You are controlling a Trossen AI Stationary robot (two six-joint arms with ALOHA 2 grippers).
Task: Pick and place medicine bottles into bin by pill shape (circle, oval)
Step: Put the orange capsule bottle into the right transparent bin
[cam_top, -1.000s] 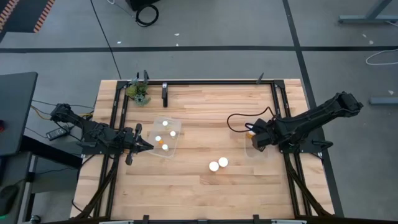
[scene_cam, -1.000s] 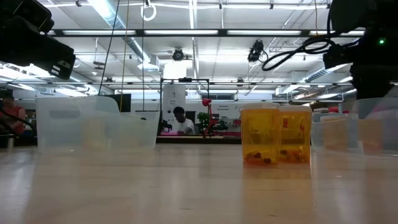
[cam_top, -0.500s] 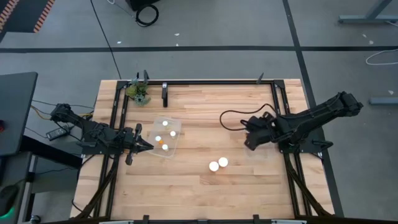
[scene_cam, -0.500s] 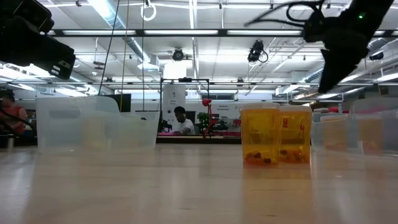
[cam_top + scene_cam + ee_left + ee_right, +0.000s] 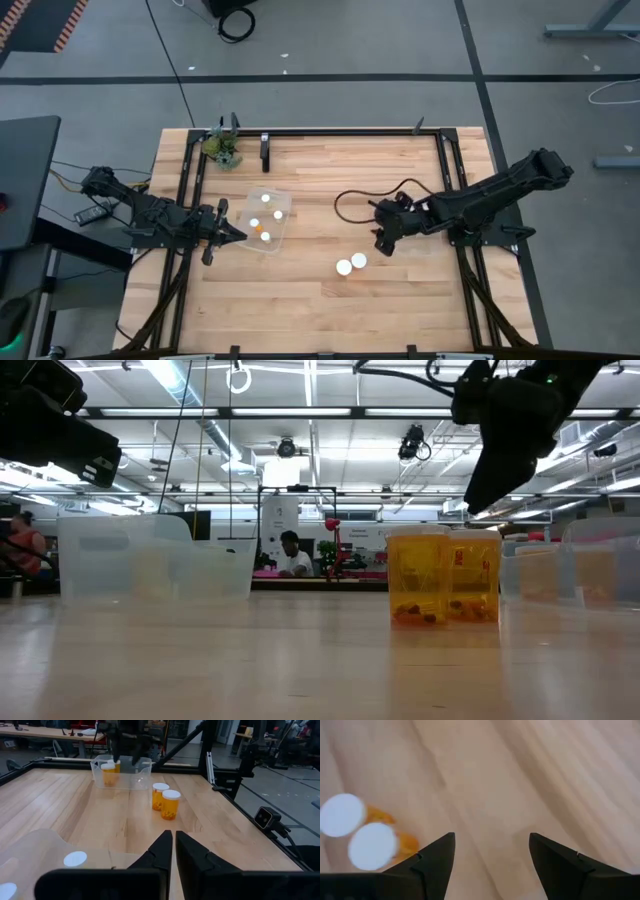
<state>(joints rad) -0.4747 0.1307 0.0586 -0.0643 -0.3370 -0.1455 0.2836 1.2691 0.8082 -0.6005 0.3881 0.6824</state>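
Two dark fingers of the right end effector [image 5: 381, 243] are being held wide apart with nothing between them, hanging above the tabletop [image 5: 320, 300] just beside the pair of medicine bottles [image 5: 351, 263] that are standing upright and touching each other out in the open. In the right wrist view the two white caps [image 5: 357, 831] are being shown off to one side of the finger gap, not centred in it. From here, a descent without re-centring is judged likely to bring one finger down onto a cap or clip the neighbouring bottle; since the pair are touching, the second could be tipped or dragged along. The right arm is being stretched from the right edge of the tabletop toward its middle, the wrist tipped steeply downward. Other bottles are sitting inside the left clear bin [image 5: 271, 222], and some in a second clear bin [image 5: 121, 771] on the right side. The left end effector [image 5: 238, 235] is being kept pressed together and empty, parked at the near edge of the left bin, its arm reaching high across the left rail.
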